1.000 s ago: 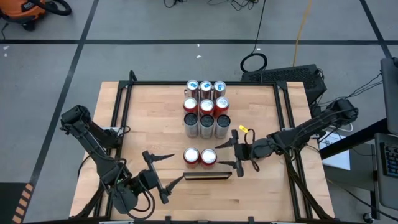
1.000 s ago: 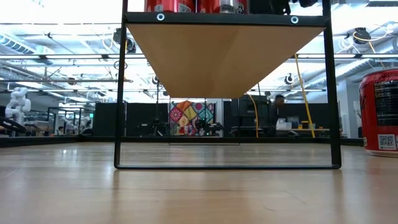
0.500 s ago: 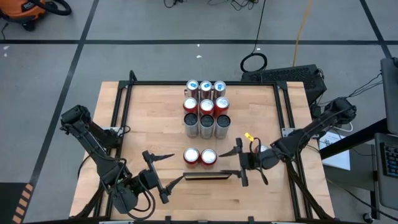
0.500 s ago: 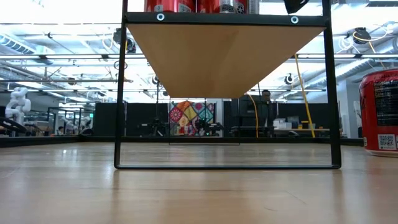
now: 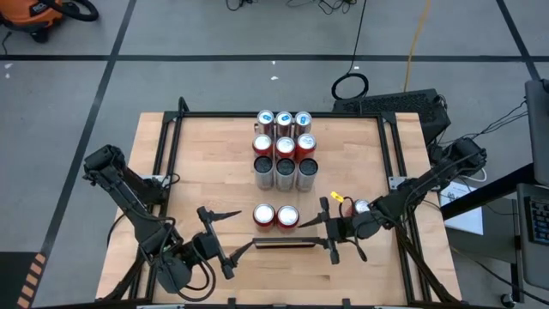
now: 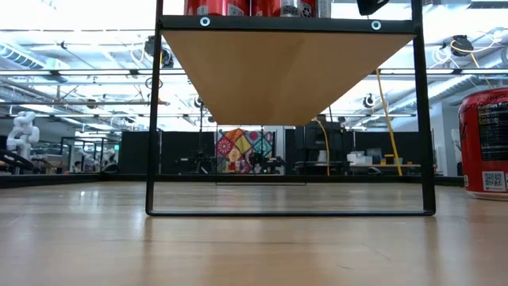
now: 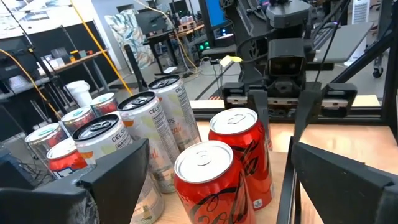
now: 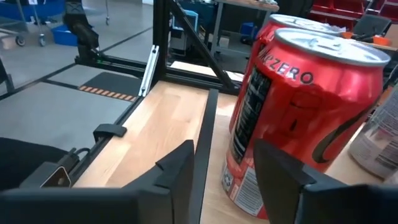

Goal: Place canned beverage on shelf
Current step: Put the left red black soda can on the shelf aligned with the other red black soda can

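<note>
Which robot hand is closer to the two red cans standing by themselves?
The right gripper is closer, just beside the two red cans. The left gripper sits a little farther off, on their other side.

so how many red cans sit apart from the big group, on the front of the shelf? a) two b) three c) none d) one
a) two: the high view shows a pair of red cans side by side on the front of the shelf, apart from the nine-can cluster farther back.

2 dark jointed arms, yellow tag (image 5: 337, 196)
</note>
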{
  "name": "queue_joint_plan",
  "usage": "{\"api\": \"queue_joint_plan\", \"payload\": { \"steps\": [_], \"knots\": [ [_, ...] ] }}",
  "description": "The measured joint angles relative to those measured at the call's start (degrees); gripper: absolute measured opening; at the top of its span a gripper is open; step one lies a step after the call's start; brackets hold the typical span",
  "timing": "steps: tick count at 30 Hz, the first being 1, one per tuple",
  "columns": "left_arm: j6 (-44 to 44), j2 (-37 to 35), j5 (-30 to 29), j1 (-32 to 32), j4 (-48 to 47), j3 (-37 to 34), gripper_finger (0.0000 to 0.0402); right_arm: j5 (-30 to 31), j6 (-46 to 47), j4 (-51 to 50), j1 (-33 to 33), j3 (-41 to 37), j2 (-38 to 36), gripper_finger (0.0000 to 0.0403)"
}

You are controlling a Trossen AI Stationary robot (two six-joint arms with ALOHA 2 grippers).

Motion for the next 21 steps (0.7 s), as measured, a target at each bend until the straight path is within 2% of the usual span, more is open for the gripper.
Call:
{"api": "queue_joint_plan", "payload": {
  "steps": [6,21],
  "knots": [
    [-0.4,0.0,0.0,-0.1,0.0,0.0,0.0391,0.1,0.0,0.2,-0.4,0.0,0.0,0.0126],
    [-0.4,0.0,0.1,-0.1,0.0,0.0,0.0391,0.2,-0.6,0.1,-2.3,0.0,0.0,0.0125]
  ]
}}
